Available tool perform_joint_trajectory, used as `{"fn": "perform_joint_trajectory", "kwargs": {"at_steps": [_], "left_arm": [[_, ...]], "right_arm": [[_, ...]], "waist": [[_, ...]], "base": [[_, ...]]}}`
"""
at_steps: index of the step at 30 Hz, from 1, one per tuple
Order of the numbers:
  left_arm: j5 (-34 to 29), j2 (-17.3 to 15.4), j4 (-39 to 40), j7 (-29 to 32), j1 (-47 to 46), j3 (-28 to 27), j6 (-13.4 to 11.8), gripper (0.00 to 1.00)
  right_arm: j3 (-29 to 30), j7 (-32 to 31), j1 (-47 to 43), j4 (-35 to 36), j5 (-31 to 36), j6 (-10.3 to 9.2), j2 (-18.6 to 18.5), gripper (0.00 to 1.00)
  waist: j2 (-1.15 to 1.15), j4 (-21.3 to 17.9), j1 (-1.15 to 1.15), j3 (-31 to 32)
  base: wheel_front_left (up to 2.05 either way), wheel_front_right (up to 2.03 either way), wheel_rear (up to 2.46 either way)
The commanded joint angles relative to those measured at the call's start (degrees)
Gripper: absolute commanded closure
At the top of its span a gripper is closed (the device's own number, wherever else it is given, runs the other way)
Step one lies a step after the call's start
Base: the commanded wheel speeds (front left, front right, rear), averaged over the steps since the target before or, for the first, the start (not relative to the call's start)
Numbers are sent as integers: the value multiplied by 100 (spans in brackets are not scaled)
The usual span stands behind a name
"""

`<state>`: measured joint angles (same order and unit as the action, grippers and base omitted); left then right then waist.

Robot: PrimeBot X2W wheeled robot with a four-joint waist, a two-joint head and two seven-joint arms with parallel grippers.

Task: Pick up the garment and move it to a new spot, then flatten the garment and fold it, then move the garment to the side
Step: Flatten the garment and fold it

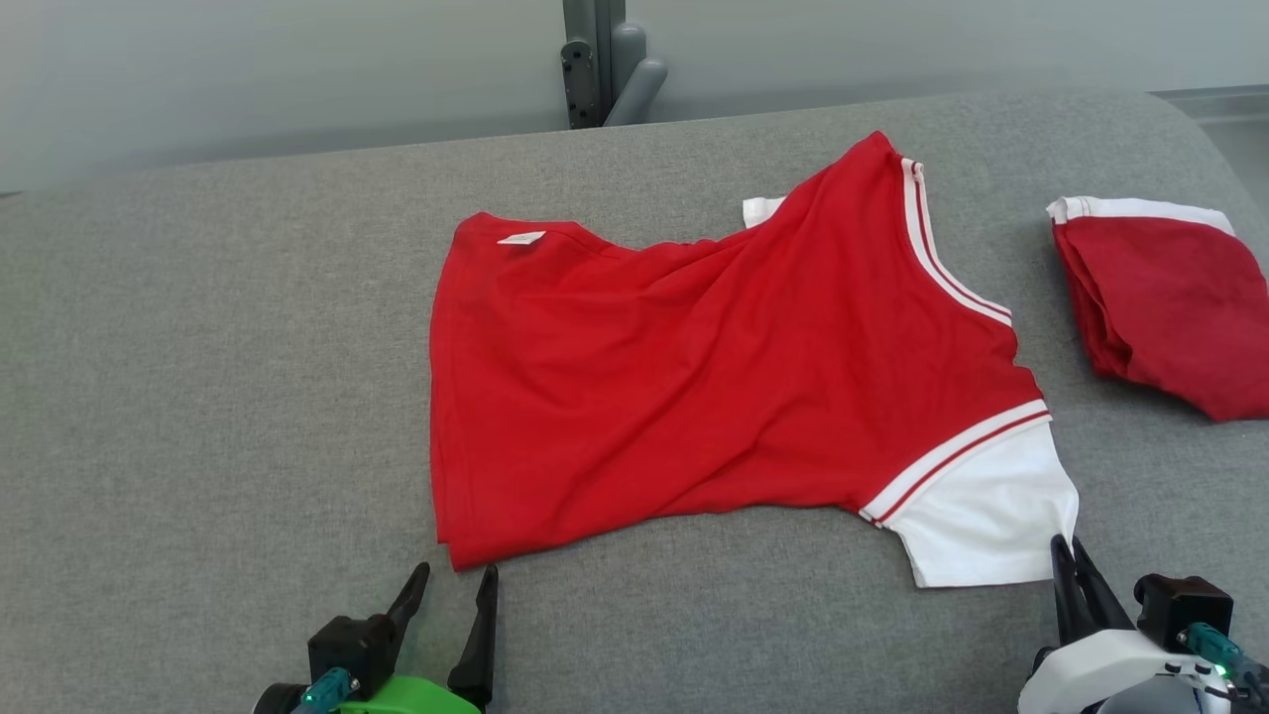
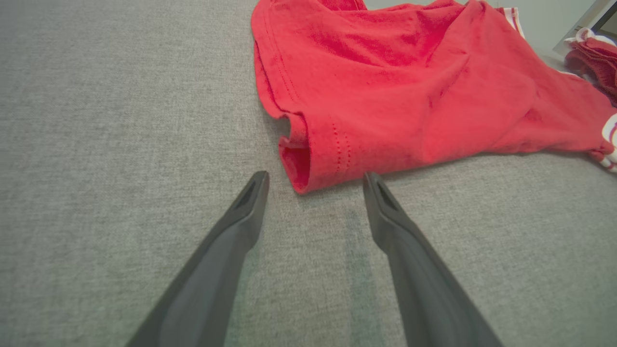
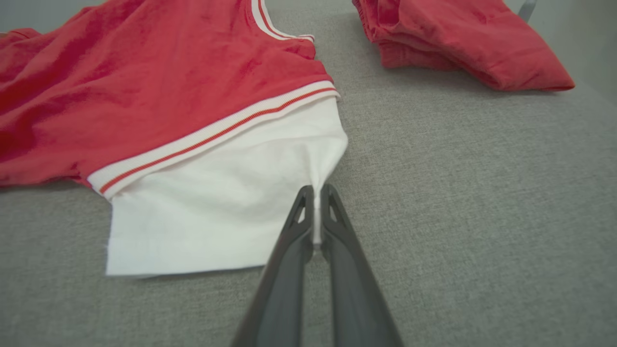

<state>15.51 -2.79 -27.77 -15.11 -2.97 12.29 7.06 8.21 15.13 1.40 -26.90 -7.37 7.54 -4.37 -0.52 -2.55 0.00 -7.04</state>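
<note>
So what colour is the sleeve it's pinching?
The sleeve is white; right wrist view shows it best.

The red T-shirt (image 1: 694, 367), with white sleeves and red-and-white striped trim, lies spread but wrinkled mid-way across the grey table (image 1: 198, 397), one white sleeve at its near right corner.

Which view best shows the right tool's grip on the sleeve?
Right wrist view: the right tool is shut on a corner of the white sleeve, close up. Head view shows this small; left wrist view, the striped cuff.
</note>
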Motion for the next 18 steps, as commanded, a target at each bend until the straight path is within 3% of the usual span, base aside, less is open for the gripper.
{"fn": "perform_joint_trajectory", "kwargs": {"at_steps": [1,14,15,18], "left_arm": [[36,-23,-32,-3,-52,6,16,0],[16,-23,-117,-4,-270,171,46,0],[17,-23,-126,-3,-289,195,47,3],[12,-23,-179,-3,-352,258,47,37]], "right_arm": [[-4,-1,35,18,1,-11,-8,100],[-89,-1,231,41,12,-11,7,100],[-101,-1,251,52,19,-11,15,100],[-131,-1,278,62,17,-11,21,100]], "waist": [[52,-12,0,-28],[52,-113,0,-256],[52,-124,0,-276],[52,-149,0,-323]], "base": [[0,0,0],[0,0,0],[0,0,0],[0,0,0]]}}
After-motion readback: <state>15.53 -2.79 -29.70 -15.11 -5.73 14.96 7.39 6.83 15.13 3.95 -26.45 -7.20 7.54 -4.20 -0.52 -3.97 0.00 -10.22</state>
